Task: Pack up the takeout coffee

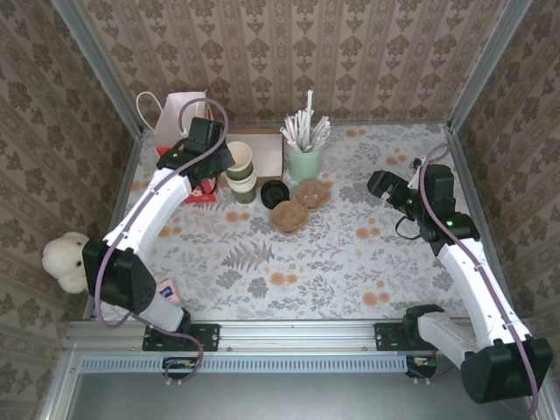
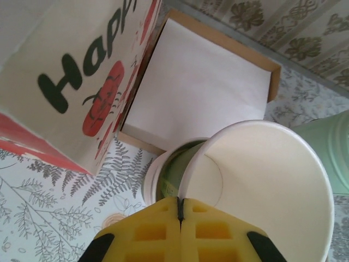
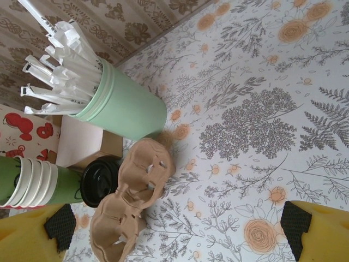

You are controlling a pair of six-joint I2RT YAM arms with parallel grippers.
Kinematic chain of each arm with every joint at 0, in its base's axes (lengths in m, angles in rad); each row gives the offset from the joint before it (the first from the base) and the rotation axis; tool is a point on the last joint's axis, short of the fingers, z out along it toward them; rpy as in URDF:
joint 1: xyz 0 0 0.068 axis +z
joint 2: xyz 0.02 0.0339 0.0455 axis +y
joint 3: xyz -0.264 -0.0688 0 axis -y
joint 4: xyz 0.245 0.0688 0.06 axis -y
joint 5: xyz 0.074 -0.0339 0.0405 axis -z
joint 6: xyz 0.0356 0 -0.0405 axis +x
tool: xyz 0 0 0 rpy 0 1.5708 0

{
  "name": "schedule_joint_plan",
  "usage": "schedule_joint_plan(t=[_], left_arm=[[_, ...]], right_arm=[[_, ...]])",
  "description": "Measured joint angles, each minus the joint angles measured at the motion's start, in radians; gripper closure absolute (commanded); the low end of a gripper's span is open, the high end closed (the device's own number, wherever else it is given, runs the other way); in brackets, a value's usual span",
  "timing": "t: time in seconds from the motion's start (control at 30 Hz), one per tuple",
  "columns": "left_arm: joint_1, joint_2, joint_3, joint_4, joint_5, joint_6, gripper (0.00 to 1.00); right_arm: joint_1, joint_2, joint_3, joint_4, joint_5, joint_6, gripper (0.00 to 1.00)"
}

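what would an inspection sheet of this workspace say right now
surface: floral table, no spills seen
job's things: black takeout lid, loose, flat on the table beside the pulp cup carrier; neither pincer touches it
clutter: stack of green cups, mint cup of wrapped straws, paper bag, napkin tray
pincers: left pincer shut on the wall of the top cup at the stack; right pincer open above the table, holding nothing
cables: left arm's purple cable, right arm's purple cable, no snag seen
surroundings: patterned walls, metal frame, white plush toy at the left edge
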Motion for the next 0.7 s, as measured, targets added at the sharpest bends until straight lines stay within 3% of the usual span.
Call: schedule_joint_plan(t=[0.7], left_arm=[[0.028,-0.062,0.145,-0.038,0.082,0.133,1.00]], right_arm=[[0.108,0.065,0.043,0.002,0.015,0.000,0.00]])
